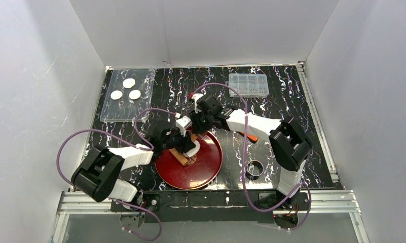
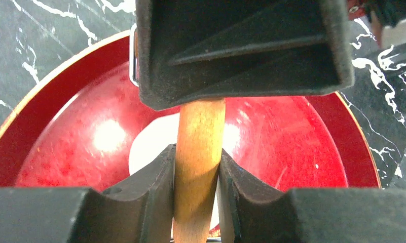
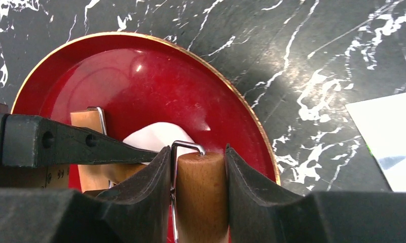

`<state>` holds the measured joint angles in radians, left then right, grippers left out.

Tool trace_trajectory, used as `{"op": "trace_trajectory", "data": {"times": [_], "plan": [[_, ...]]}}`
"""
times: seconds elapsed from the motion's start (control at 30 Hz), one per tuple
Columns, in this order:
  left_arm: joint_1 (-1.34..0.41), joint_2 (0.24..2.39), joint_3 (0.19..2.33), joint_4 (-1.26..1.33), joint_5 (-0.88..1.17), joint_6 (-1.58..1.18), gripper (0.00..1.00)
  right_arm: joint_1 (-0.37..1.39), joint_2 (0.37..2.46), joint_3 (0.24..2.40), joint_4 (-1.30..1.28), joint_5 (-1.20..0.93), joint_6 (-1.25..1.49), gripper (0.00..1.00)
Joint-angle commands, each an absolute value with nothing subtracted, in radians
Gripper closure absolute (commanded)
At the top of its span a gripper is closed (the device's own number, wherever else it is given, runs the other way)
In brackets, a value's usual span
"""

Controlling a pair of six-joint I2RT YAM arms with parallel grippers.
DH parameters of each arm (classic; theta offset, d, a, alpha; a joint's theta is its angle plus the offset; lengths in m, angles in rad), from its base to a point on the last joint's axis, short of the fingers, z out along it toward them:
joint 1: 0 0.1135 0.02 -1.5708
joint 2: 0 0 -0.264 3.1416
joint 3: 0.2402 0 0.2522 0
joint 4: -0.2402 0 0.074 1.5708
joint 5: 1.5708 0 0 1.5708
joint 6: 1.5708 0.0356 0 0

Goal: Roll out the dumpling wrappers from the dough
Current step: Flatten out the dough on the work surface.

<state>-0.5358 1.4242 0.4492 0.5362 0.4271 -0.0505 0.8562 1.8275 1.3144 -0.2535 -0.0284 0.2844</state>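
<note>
Left wrist view: left pincer [image 2: 196, 169] clenched on a wooden roller [image 2: 199, 126], which runs upright between its two pads. Behind it the dough [image 2: 147, 142], a soft white patch, lies near the middle of the red plate [image 2: 292, 147]. Its edge is hidden by the roller, so its outline cannot be told.

Right wrist view: right pincer [image 3: 198, 162] clenched on another wooden end of the same roller, with a bent metal wire [image 3: 188, 145] at its tip. The dough lies just beyond, partly under the roller and the left arm's finger. Plate rim is fully on the dark marbled worktop [image 3: 302, 61].

Judgement: the step in hand is rolling, with both arms bearing the roller over the dough on the plate. The dough looks flattened but not a neat disc. The next move calls for even downward pressure and a level, matched stroke from both arms, keeping the roller inside the rim. Uneven force could tilt the roller or slide the plate.

Top view, count:
- dumpling wrappers [image 1: 128, 82]: 3, well apart from the plate, on a clear tray [image 1: 112, 114] at the far left
- dough piece: 1
- plate: 1
- roller: 1
- ring cutter [image 1: 254, 168]: 1, near right of the plate
- clear lidded box [image 1: 248, 84]: 1, far right
- orange item [image 1: 251, 136]: 1, mostly hidden under the right arm
</note>
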Motion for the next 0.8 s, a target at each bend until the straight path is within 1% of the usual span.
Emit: {"op": "trace_trajectory", "data": {"times": [0.0,0.17,0.27,0.33,0.43,0.53,0.77], "plan": [[-0.522,1.401,0.406,0.382,0.274,-0.131,1.00,0.917,1.855,1.353,-0.389,-0.094,0.271,0.99],[-0.522,1.371,0.531,0.303,0.332,-0.009,1.00,0.914,1.813,1.489,-0.470,-0.094,0.222,0.99],[-0.520,1.391,0.654,0.291,0.356,0.047,1.00,0.907,1.776,1.569,-0.500,-0.081,0.200,0.99],[-0.520,1.425,0.719,0.308,0.358,0.053,1.00,0.892,1.745,1.580,-0.493,-0.065,0.195,0.99],[-0.520,1.497,0.792,0.332,0.399,0.054,1.00,0.862,1.700,1.539,-0.476,-0.033,0.196,0.99],[-0.523,1.567,0.821,0.363,0.420,0.047,1.00,0.837,1.666,1.471,-0.432,-0.011,0.198,0.99],[-0.532,1.677,0.819,0.418,0.377,0.040,1.00,0.847,1.701,1.335,-0.391,0.034,0.203,0.99]]}}
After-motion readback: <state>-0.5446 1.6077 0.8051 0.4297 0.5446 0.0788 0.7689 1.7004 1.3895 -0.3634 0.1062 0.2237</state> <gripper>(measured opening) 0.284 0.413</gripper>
